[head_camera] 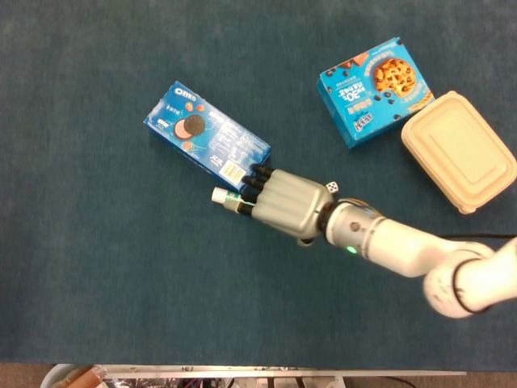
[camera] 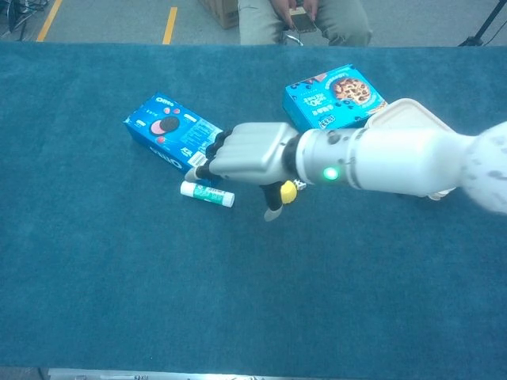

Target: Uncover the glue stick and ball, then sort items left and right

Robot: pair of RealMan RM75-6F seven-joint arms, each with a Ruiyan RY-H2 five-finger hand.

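Right hand (head_camera: 283, 204) reaches across the blue table (head_camera: 97, 275) in the head view, palm down, its dark fingertips over the right end of the glue stick (head_camera: 221, 196), so only the stick's white left end shows. Whether the fingers actually grip the stick I cannot tell. The stick lies just below the lower corner of the Oreo box (head_camera: 206, 136). The ball is hidden under the hand here. A small white die (head_camera: 331, 187) sits just beside the wrist, right of the Oreo box. Farther right of that box are the cookie box (head_camera: 373, 89) and the beige lidded container (head_camera: 459, 150) touching it.

From the chest view, the right hand (camera: 247, 155) hovers above the glue stick (camera: 207, 194), which lies free on the cloth just below the Oreo box (camera: 181, 144); the fingers look curled, the thumb hangs down. The yellow ball (camera: 287, 191) peeks out beneath the wrist, right of the Oreo box.
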